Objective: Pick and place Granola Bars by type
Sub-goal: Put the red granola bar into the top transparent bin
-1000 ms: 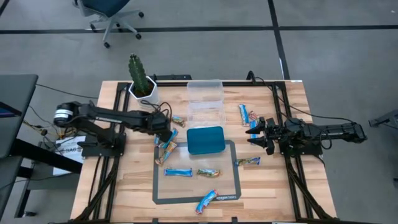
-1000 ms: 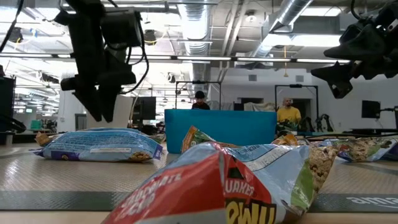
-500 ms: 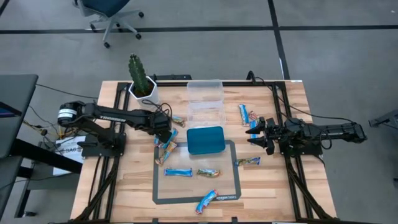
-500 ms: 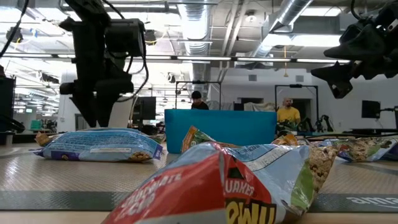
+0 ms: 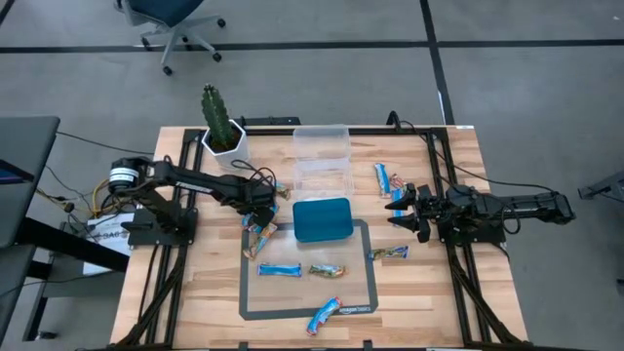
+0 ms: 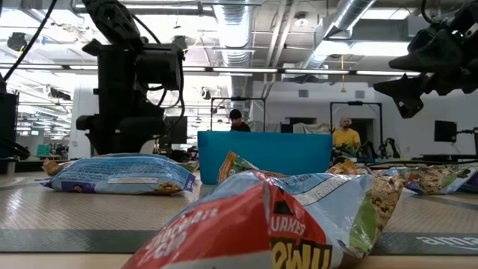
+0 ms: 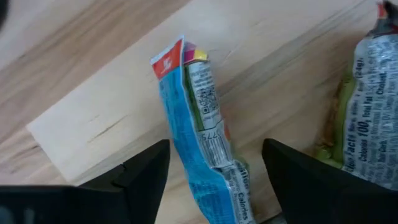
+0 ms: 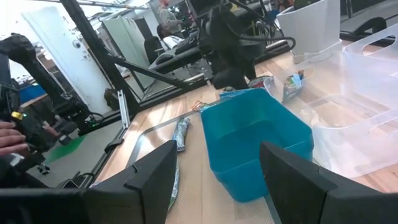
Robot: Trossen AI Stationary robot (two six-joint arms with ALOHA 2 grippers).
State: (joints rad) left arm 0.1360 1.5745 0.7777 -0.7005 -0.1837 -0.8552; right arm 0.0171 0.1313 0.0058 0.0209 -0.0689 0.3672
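Granola bars lie scattered on the table: a blue one, a tan one, a blue-and-red one, another tan one and a blue one. A small cluster lies left of the teal tray. My left gripper is low over that cluster and open. Its fingers stand on either side of a blue bar without touching it. A green-and-silver bar lies beside it. My right gripper hovers open, right of the tray.
A clear plastic box stands behind the teal tray, and a potted cactus sits at the far left corner. A dark mat outline frames the near middle of the table. People show in the room beyond.
My left gripper has come down toward the cluster of bars left of the teal tray, staying open, while its arm stretched out lower. The right arm and the bars have kept still.
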